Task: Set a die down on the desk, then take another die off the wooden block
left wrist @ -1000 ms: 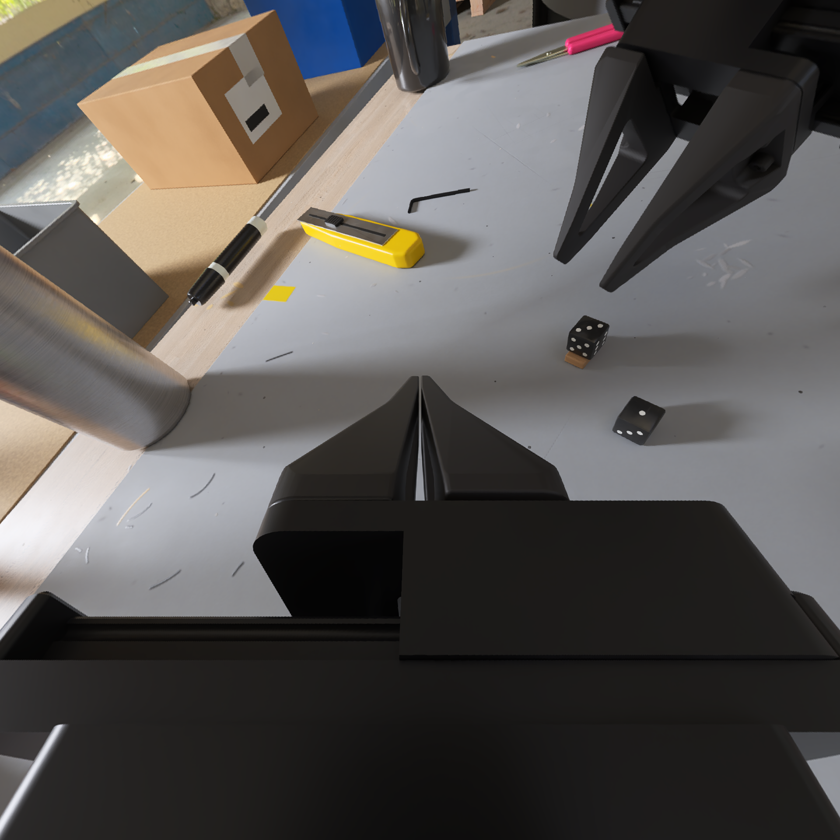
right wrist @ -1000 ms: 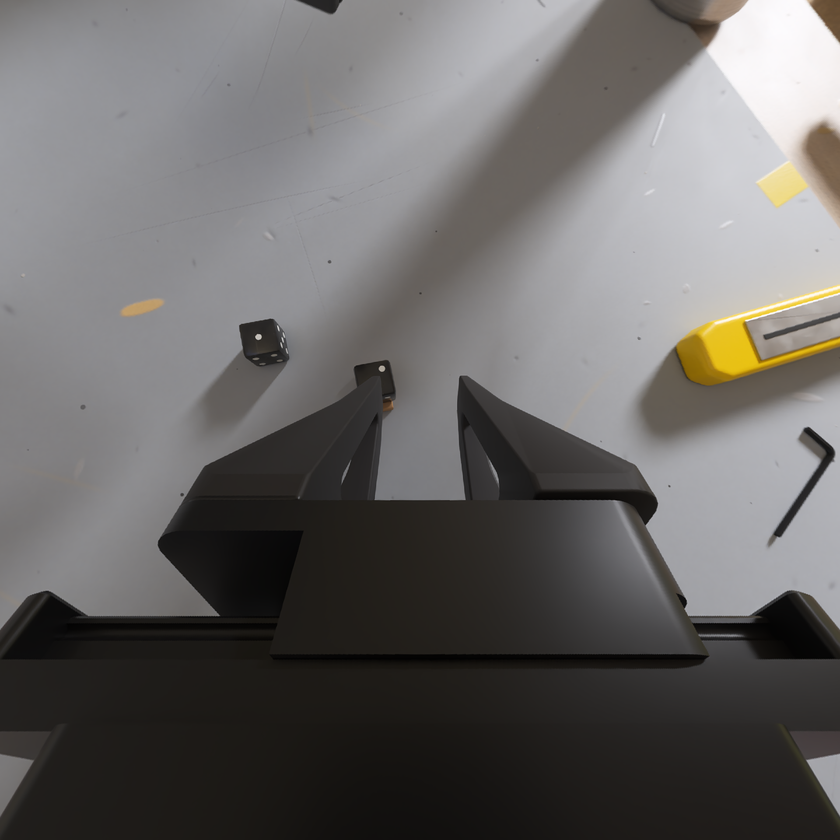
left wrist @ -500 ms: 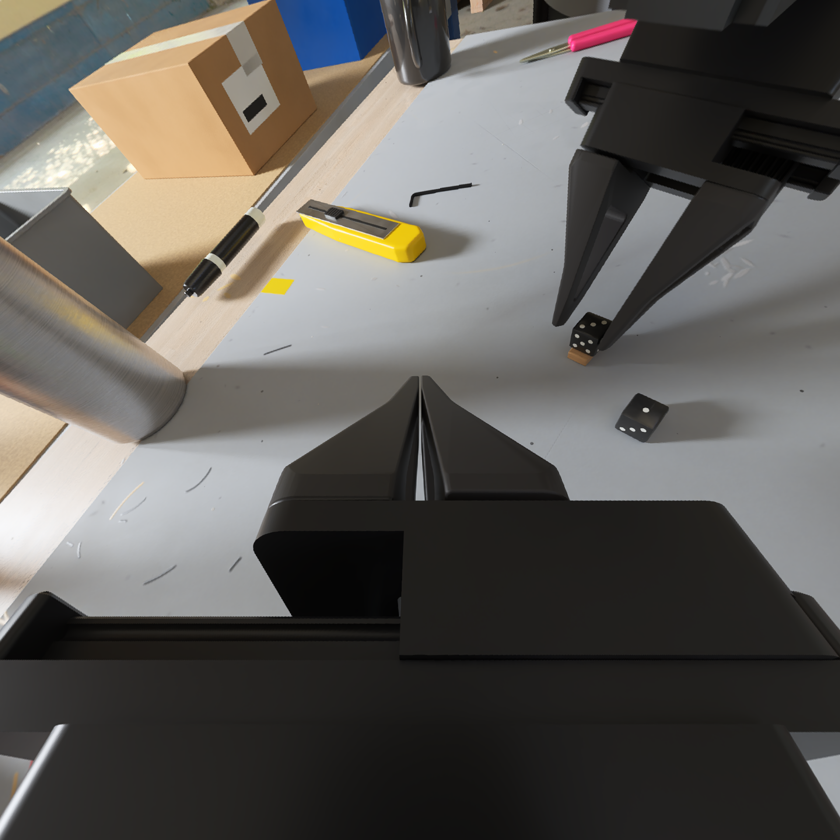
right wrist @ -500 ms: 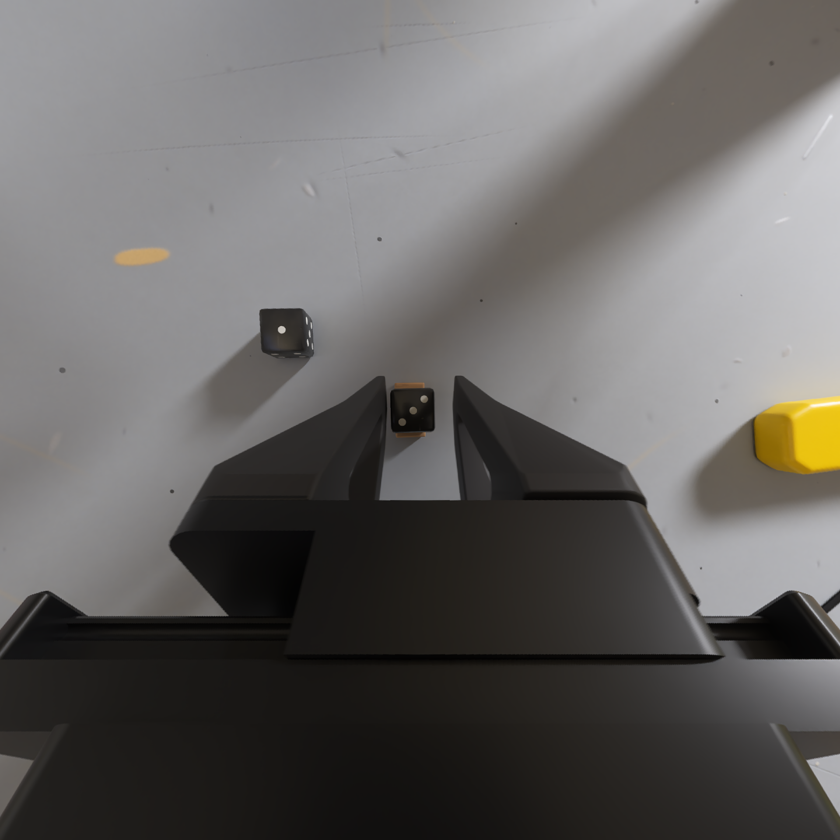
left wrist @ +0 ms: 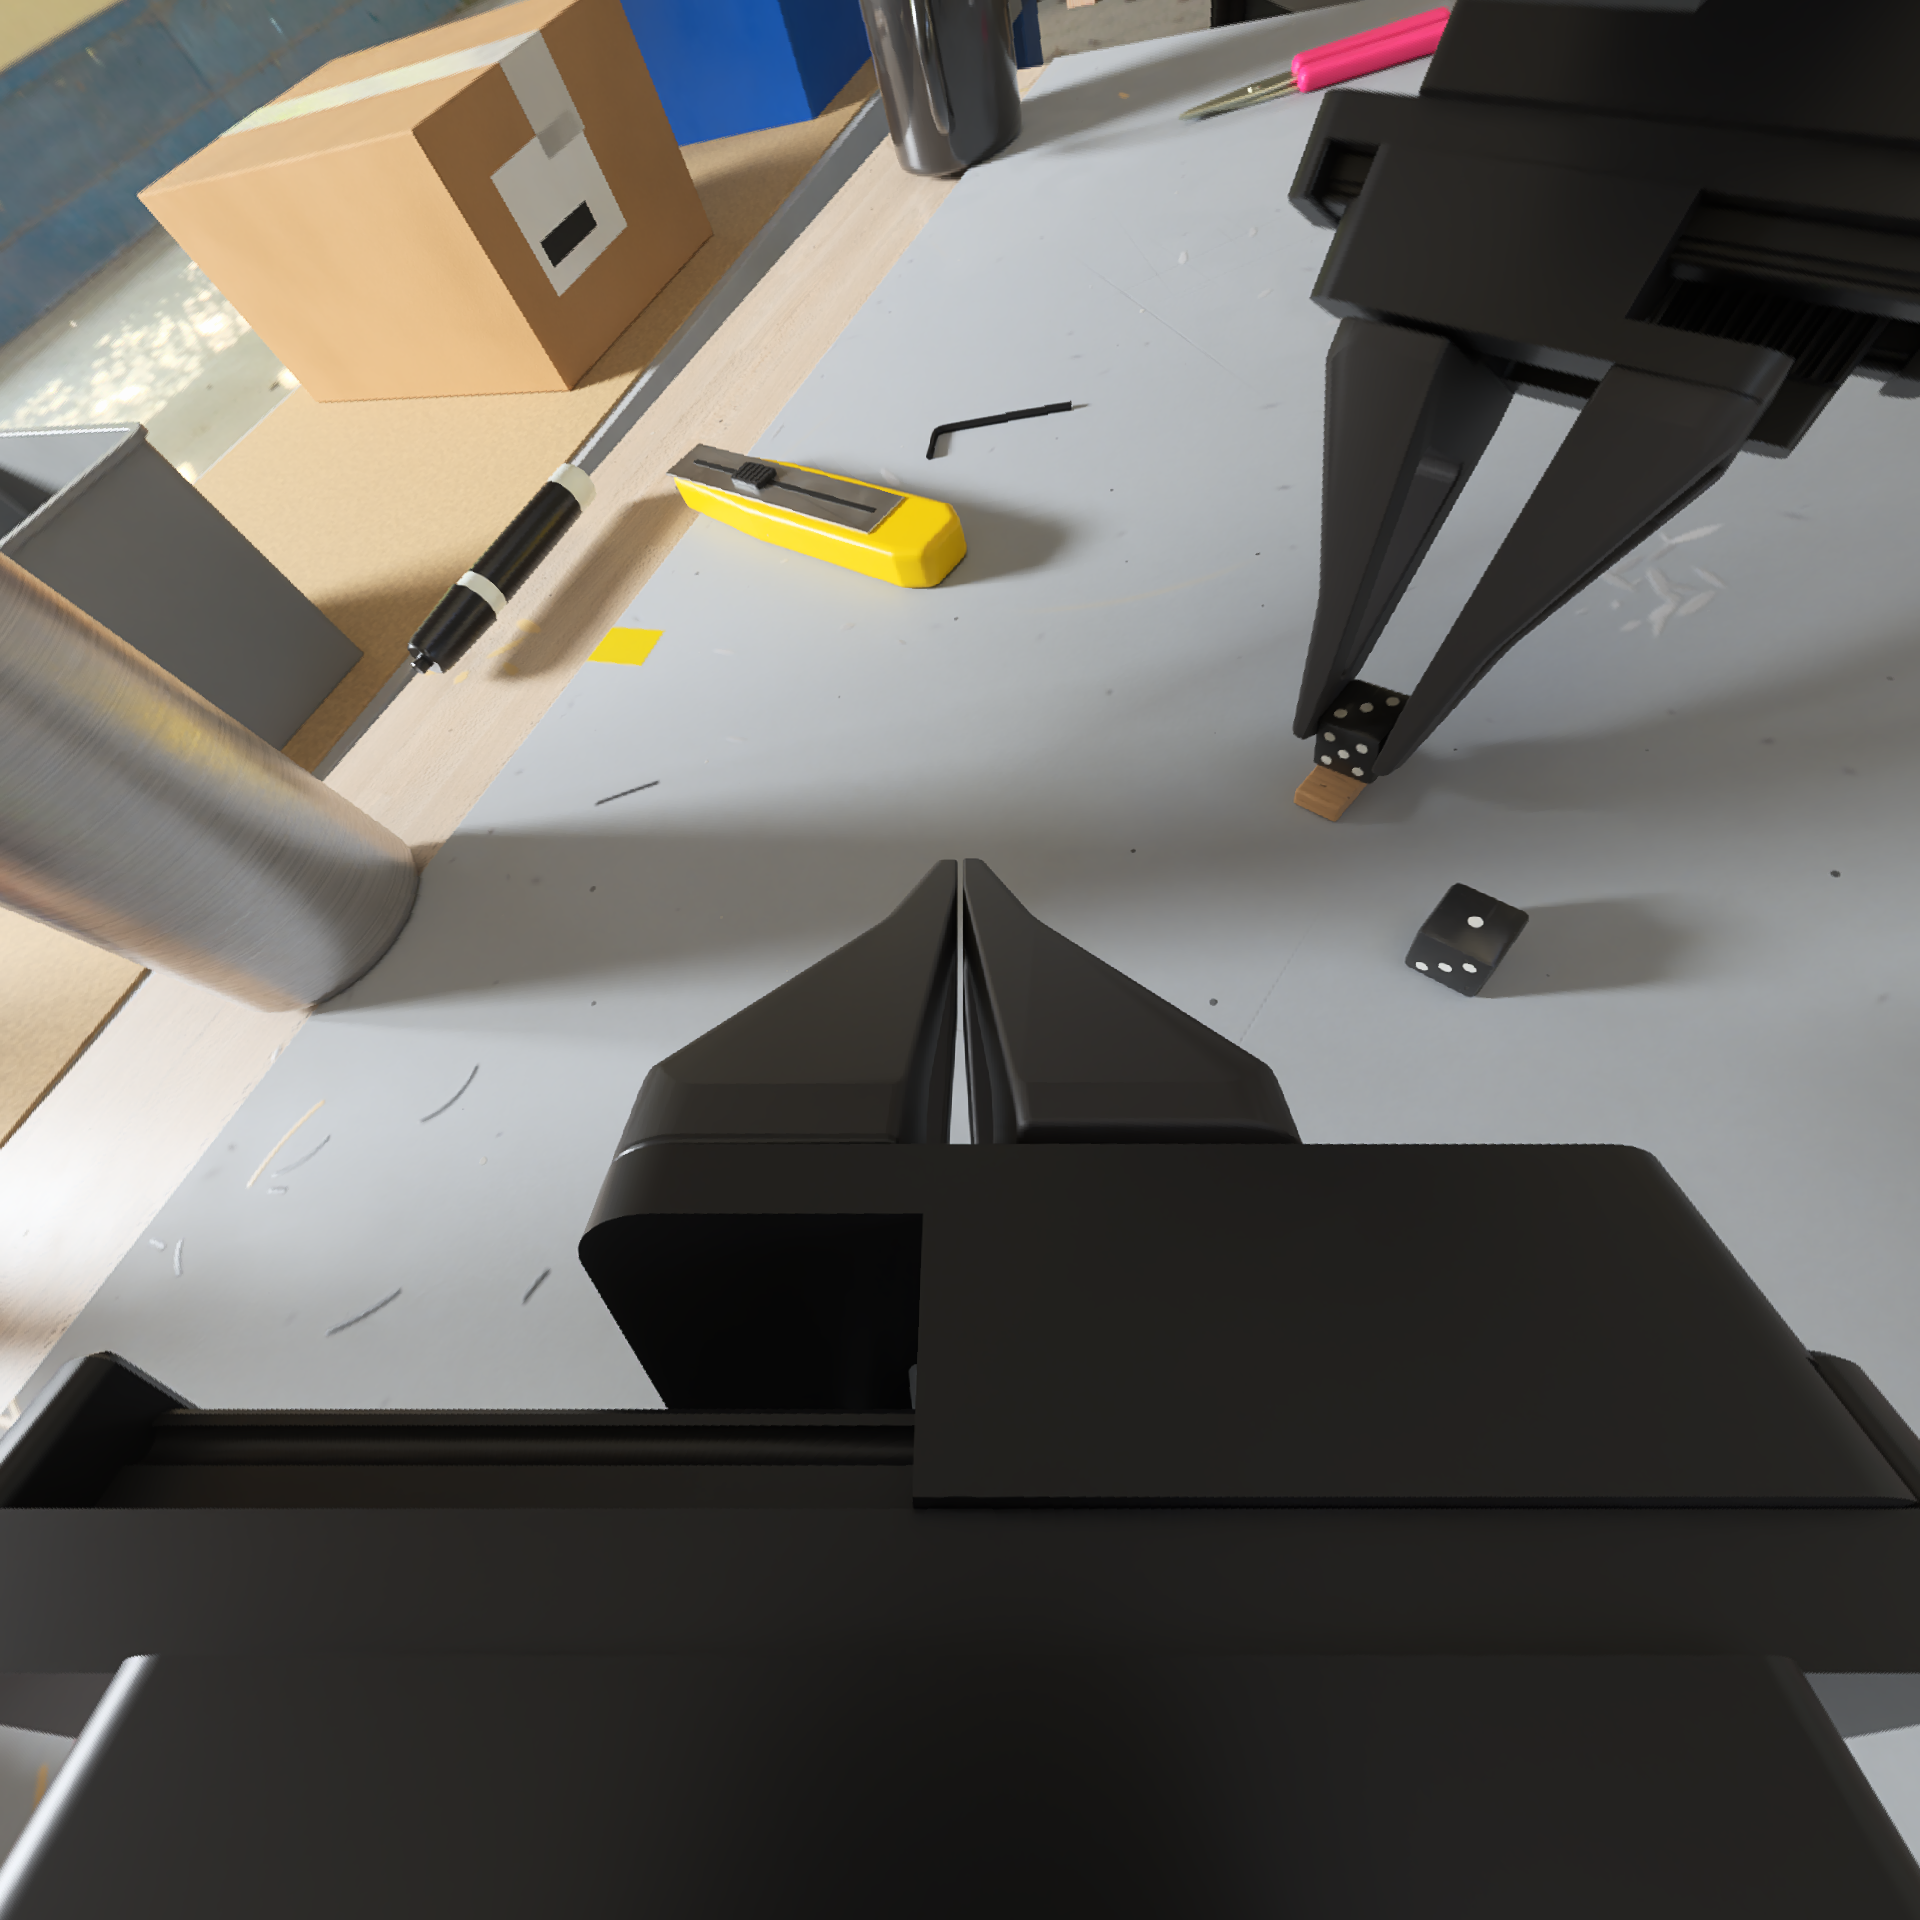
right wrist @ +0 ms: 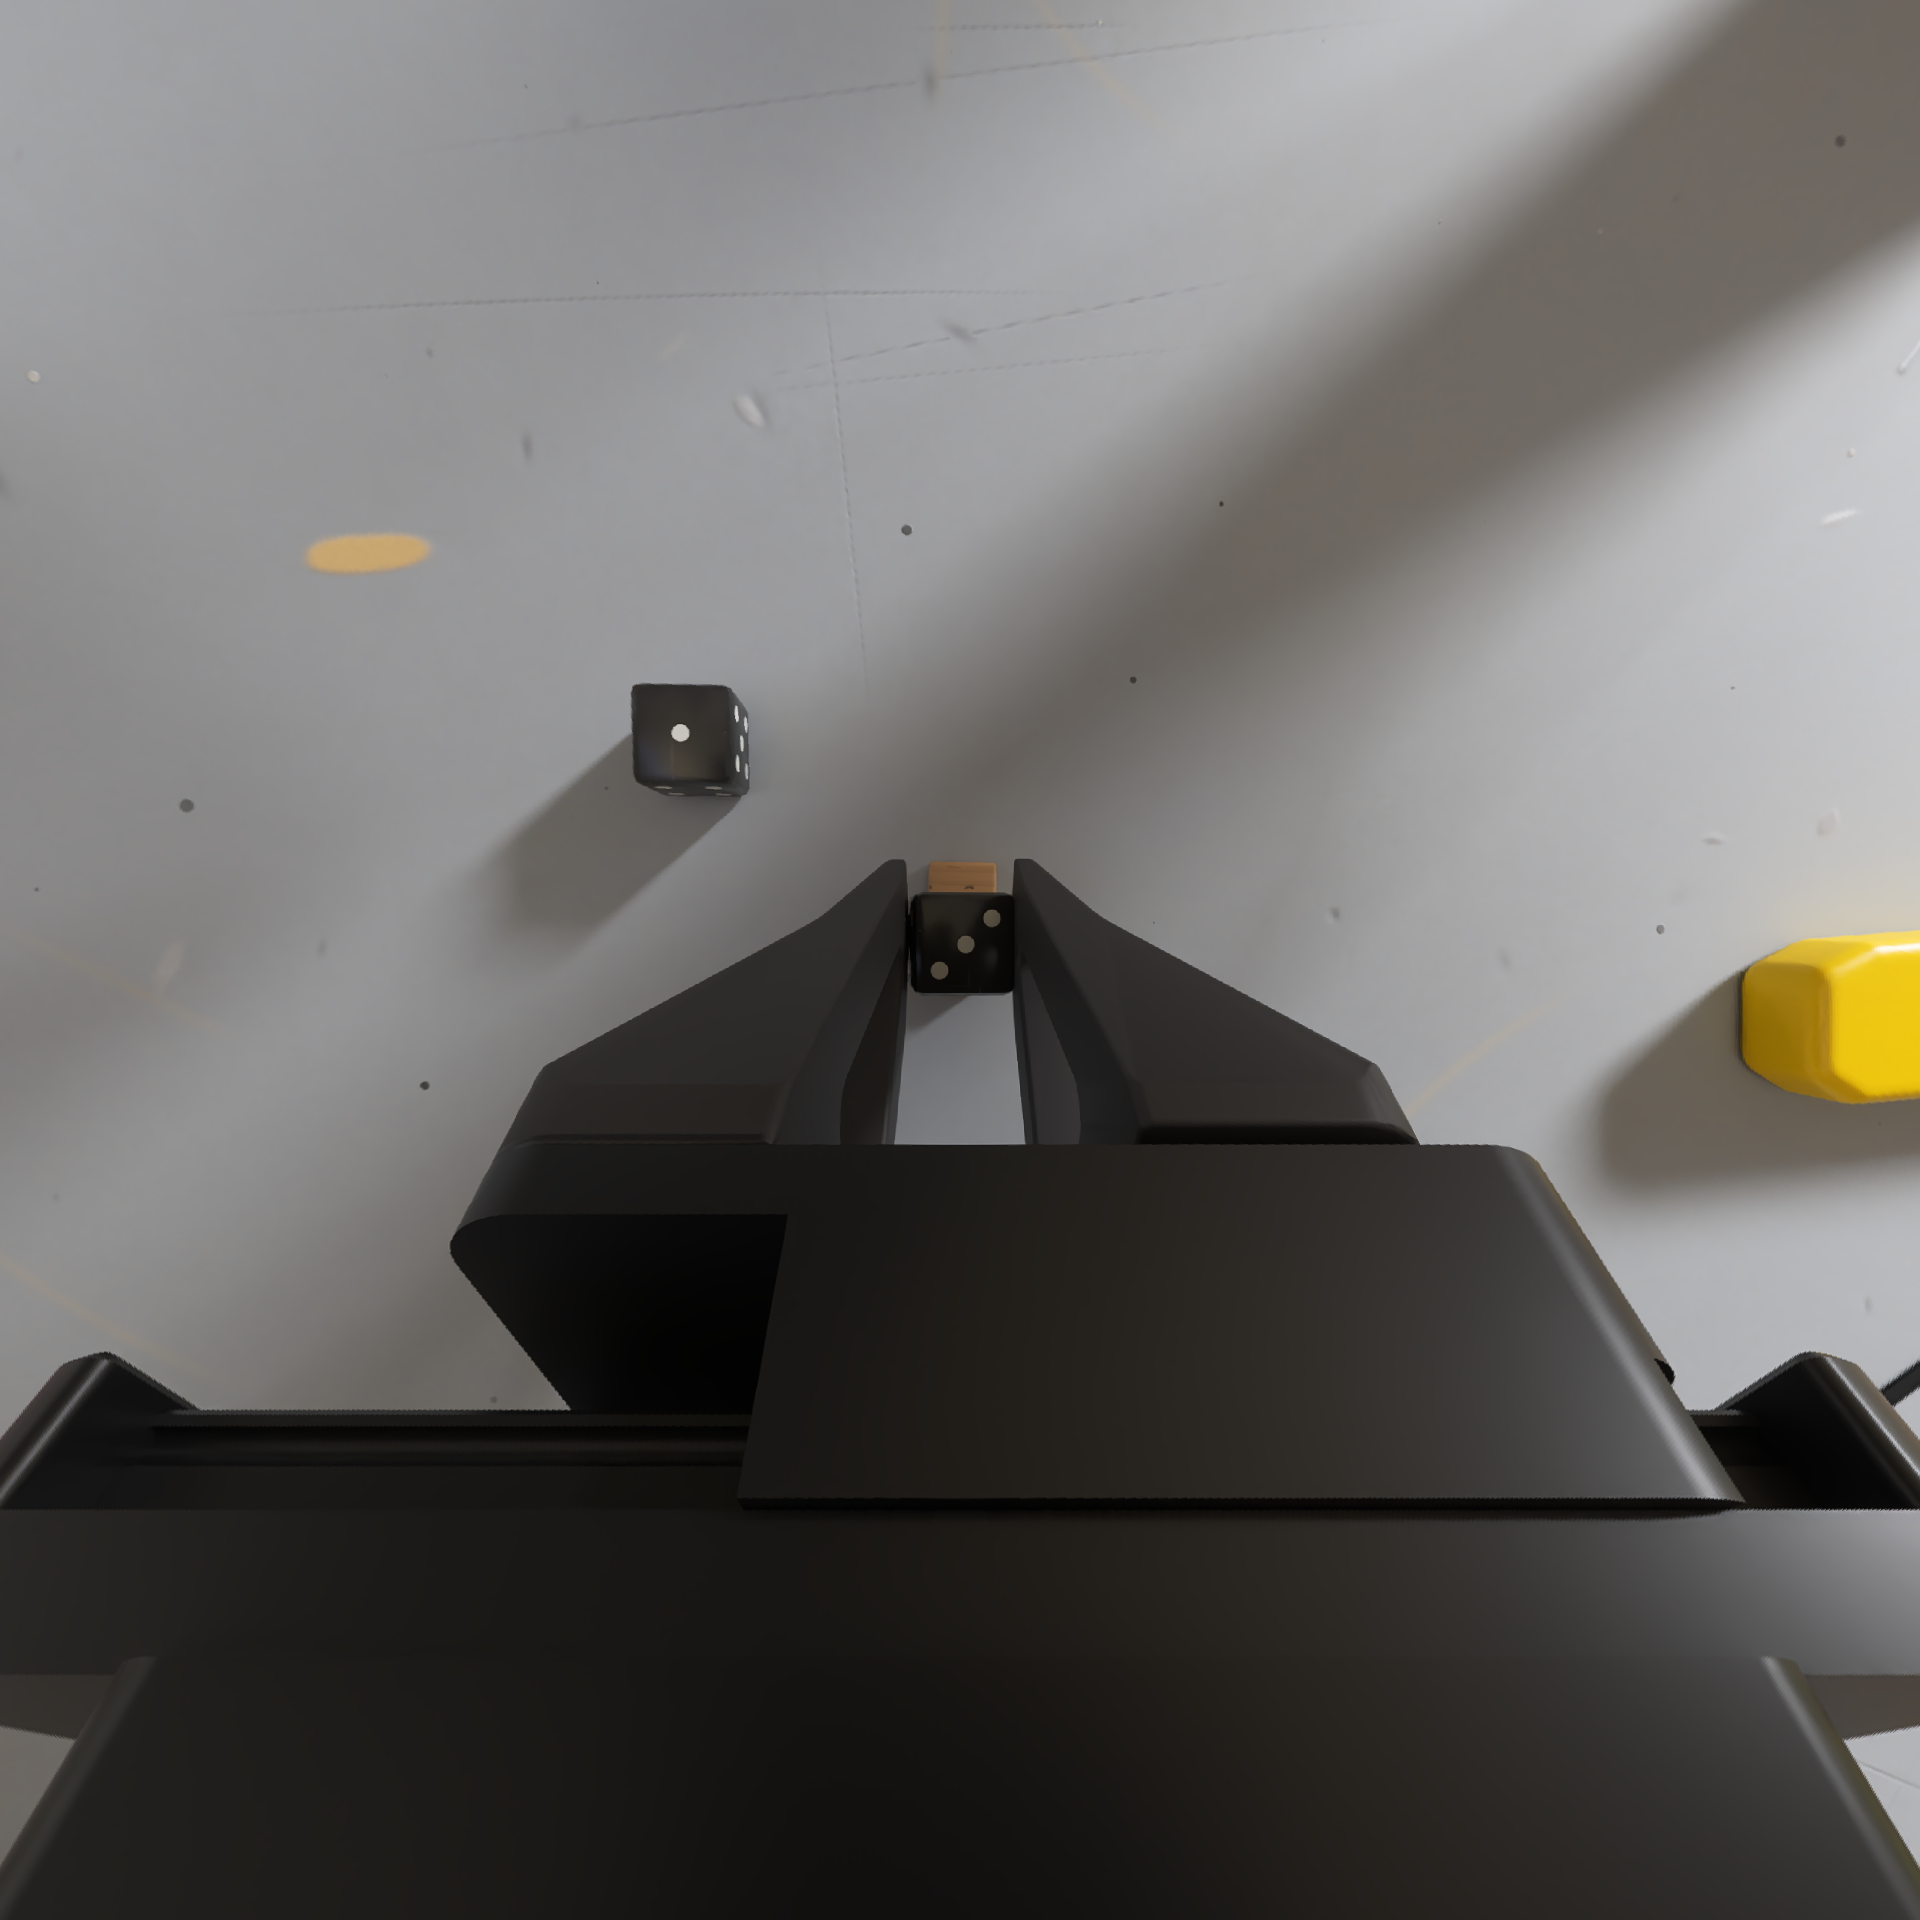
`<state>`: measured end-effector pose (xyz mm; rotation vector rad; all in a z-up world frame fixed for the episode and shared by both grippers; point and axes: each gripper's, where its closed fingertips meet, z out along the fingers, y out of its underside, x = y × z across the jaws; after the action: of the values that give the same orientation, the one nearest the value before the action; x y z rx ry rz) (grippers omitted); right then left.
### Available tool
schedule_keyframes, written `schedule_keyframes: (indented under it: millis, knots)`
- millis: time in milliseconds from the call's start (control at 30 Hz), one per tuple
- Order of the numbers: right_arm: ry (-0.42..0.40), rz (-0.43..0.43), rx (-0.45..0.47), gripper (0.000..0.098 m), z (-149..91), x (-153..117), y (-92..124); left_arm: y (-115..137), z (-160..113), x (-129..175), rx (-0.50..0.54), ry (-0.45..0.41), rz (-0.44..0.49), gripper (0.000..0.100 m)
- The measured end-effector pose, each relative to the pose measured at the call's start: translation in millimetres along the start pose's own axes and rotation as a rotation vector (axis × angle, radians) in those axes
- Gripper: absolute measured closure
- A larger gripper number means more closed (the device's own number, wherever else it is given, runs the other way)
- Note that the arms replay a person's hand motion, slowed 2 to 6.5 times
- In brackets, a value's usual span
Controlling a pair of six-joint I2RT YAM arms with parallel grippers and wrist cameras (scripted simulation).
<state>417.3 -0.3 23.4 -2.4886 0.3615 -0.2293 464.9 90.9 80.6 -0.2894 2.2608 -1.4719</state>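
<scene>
- Brown cardboard box [left wrist: 436, 208] stands far left on the board beside the grey worktop [left wrist: 790, 748], with a black marker pen [left wrist: 499, 566] near it at the worktop's edge.
- Yellow plastic utility knife [left wrist: 821, 520] and a thin black hex key [left wrist: 997, 426] lie left of centre, well apart from the dice.
- Left gripper [left wrist: 961, 883] hangs near and centre, its jaws pressed together on nothing; both dice lie to its right.
- Black die with white pips, the one to be taken [right wrist: 961, 943], sits squarely between the jaws of the right gripper [right wrist: 961, 883], which are clamped on its two side faces. A cube has no long axis, so only face alignment matters, and it looks true.
- Small tan wooden block [left wrist: 1330, 795] shows just under that die; in the left wrist view the die seems barely clear of it, though I cannot tell for sure.
- Right arm points steeply down over the block, plainly the nearer arm; I judge a straight lift is what the next move calls for.
- Second black die, one pip up [left wrist: 1465, 940], rests on the worktop, near the block but apart, so the first step looks done.
</scene>
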Motion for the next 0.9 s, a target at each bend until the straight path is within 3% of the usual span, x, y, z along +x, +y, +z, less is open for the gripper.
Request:
schedule_keyframes:
  millis: [400, 900]
  knots:
    - [0.037, 0.017, 0.042, 0.0811, -16, 1, -10, 2, 2, 2, -0.012, 0.013, 0.005, 0.099]
    - [0.057, 0.039, 0.059, 0.0811, -17, 7, -17, 3, 3, 2, -0.017, 0.017, 0.000, 0.099]
